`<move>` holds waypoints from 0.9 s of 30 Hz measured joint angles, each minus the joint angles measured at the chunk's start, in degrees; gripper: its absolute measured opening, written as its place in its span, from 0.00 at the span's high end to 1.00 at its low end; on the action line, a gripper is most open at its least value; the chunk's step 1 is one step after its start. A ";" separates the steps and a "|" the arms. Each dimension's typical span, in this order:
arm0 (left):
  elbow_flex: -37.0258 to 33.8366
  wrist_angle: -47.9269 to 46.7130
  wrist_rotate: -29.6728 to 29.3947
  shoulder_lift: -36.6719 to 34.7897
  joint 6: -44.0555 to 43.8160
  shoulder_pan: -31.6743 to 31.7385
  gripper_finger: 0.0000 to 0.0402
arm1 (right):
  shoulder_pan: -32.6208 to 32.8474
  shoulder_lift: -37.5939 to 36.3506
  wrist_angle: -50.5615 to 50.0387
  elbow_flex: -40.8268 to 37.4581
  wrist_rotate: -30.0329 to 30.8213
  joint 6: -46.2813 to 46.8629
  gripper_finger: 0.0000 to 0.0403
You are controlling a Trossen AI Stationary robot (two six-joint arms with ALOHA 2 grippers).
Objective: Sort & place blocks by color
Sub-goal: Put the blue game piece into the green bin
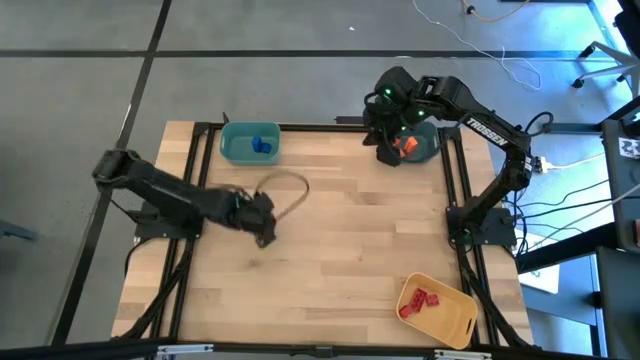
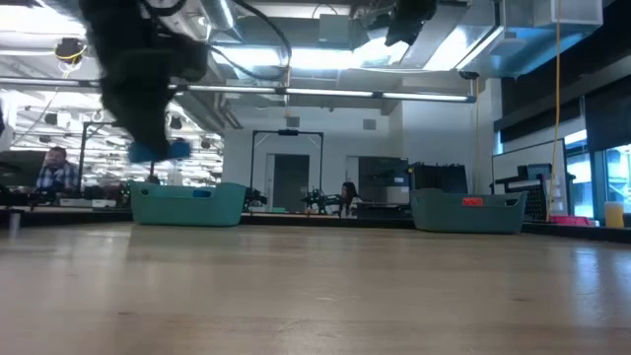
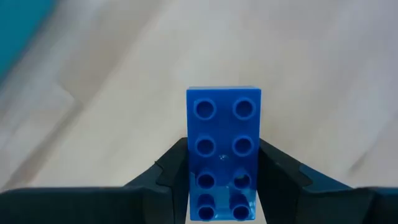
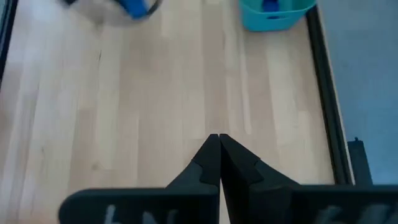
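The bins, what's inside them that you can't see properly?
- Grey-blue bin, high view: the right arm covers most of it; only a bit of orange shows.
- Teal bin, low view: its wall hides the blocks inside.
- Yellow bin, high view: red blocks too small to count surely.
- Blue blocks: merged into one blob.
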 joint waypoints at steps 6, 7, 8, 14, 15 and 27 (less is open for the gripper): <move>0.07 -0.97 -4.42 -9.28 0.10 12.21 0.67 | -0.04 0.02 -0.68 0.00 -0.05 -4.32 0.99; 0.07 -1.28 -4.87 -10.22 0.10 14.61 0.67 | -0.02 0.00 -0.71 0.00 -0.05 -5.15 0.99; 0.09 -1.33 -4.97 -10.90 0.12 17.20 0.67 | -0.02 0.00 -0.81 0.00 -0.05 -5.63 1.00; 0.10 -1.76 -4.70 -12.19 8.04 32.40 0.67 | 0.00 0.00 -0.88 0.00 -0.05 -6.58 0.99; 0.09 -1.49 -4.55 -12.32 9.80 34.93 0.67 | 0.00 0.01 -0.85 0.00 -0.05 -6.59 0.99; 0.13 10.61 2.71 -4.87 22.82 59.77 0.67 | 0.00 0.00 -0.83 0.00 -0.02 -6.80 1.00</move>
